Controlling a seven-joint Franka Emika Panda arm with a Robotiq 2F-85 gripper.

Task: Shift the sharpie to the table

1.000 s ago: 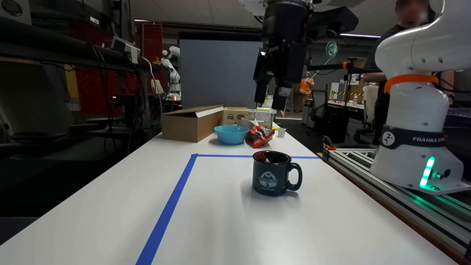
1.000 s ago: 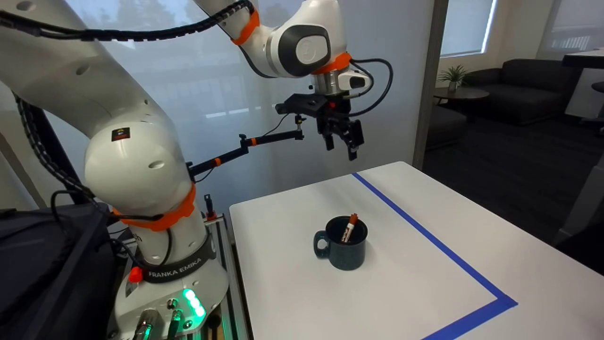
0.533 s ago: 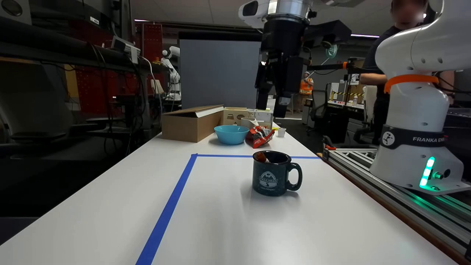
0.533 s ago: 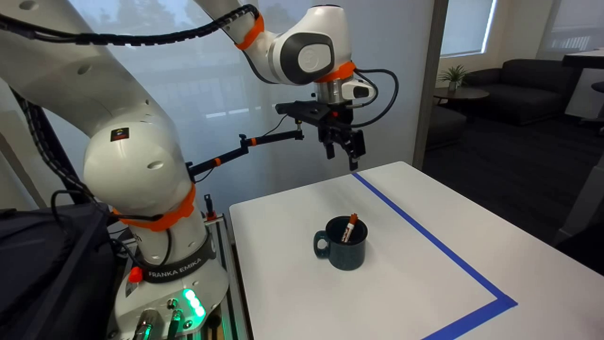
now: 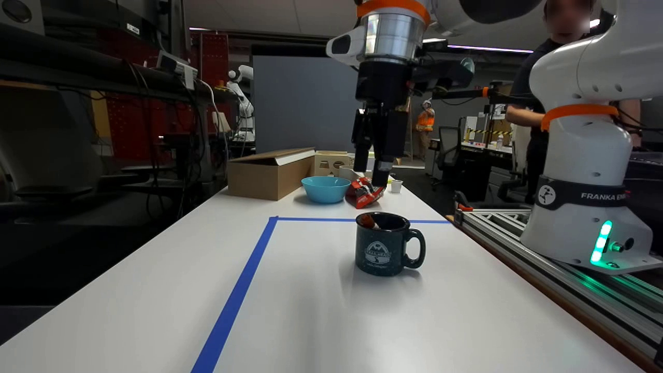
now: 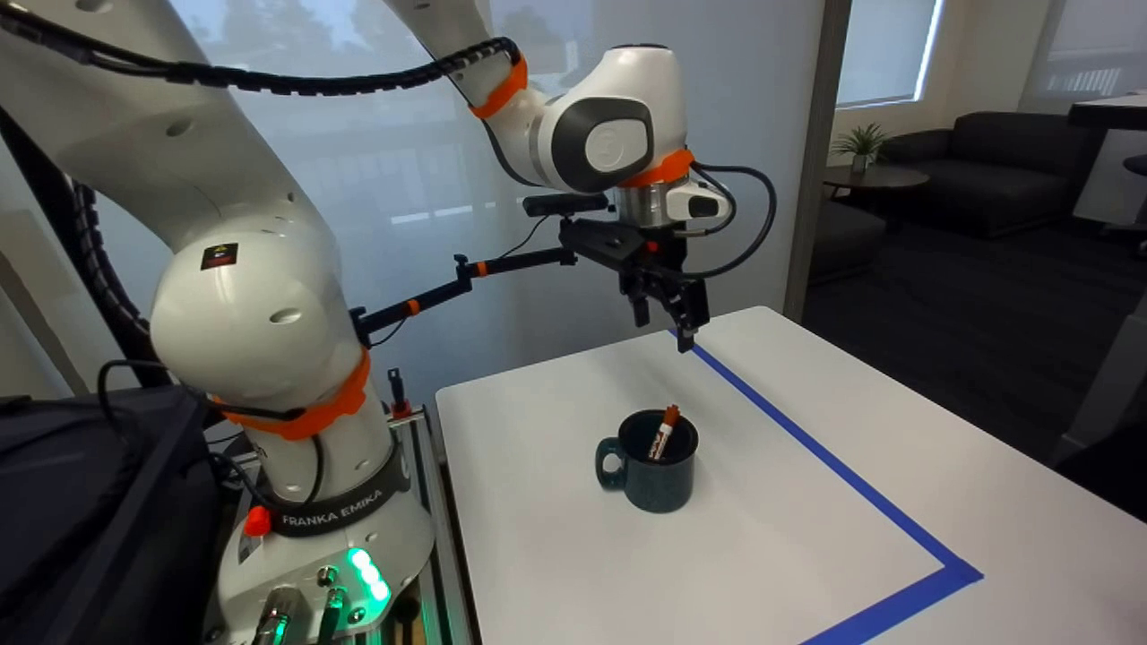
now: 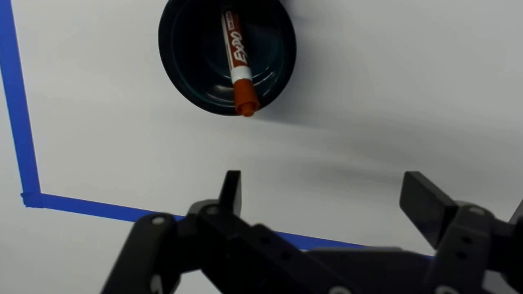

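while gripper (image 7: 322, 183) hangs spread and unladen above table (image 7: 102, 143), mug (image 7: 196, 73) sits at eleven o'clock from it in wrist view, sharpie (image 7: 238, 53) tilted inside, orange end toward half past five. off-centre descent could catch rim, tip mug. sharpie reads "expo"; arm base (image 6: 305, 537) "franka emika"; mug lettering too small.

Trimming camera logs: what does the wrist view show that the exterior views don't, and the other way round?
Only the wrist view: readable EXPO lettering on the marker.

Only the exterior views: the arm's base, in both; in an exterior view, the box, bowl and the logo on the mug; in an exterior view, the sofa.

Shared by all: the marker leaning inside the mug, blue tape on the table, and the jaws, apart with nothing between them.
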